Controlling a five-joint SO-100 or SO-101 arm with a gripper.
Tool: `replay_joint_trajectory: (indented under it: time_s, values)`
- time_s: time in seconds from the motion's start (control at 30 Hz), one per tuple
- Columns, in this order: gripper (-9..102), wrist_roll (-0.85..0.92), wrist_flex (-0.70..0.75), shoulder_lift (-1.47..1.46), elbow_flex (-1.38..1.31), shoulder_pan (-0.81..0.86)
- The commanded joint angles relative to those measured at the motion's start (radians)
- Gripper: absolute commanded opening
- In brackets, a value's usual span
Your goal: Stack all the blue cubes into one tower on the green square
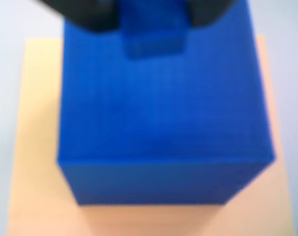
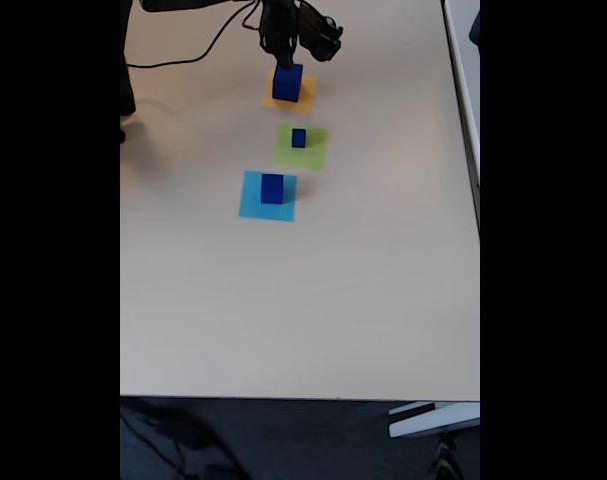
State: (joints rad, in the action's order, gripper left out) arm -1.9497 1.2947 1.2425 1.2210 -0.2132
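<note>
In the wrist view a large blue cube (image 1: pixel 163 128) stands on the orange-yellow paper square (image 1: pixel 33 147). Just above its far edge, my gripper (image 1: pixel 153 29) has its dark fingers (image 1: pixel 90 17) pressed to both sides of a small blue part of that large cube (image 1: pixel 153 42). The fixed view puts the gripper (image 2: pixel 286 60) over that large cube (image 2: pixel 287 84) at the far end of the table. A small blue cube (image 2: pixel 299 138) sits on the green square (image 2: pixel 313 152). A middle-sized blue cube (image 2: pixel 272 188) sits on the light-blue square (image 2: pixel 253 205).
The three paper squares lie in a slanted row on the beige table (image 2: pixel 303 300). The arm's black cable (image 2: pixel 198 55) runs across the far left. The table's right edge (image 2: pixel 477 200) lies well to the right of the squares.
</note>
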Motion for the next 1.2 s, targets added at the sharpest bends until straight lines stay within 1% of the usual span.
replay_joint_trajectory:
  time_s: [0.0, 0.8, 0.93, 1.17]
  values:
    - [0, -0.015, -0.008, 0.006, -0.055, -0.009]
    - [1, 0.000, -0.021, -0.018, -0.054, -0.006]
    - [4, 0.003, -0.021, -0.017, -0.054, -0.006]
    - [5, 0.002, -0.023, -0.017, -0.052, -0.006]
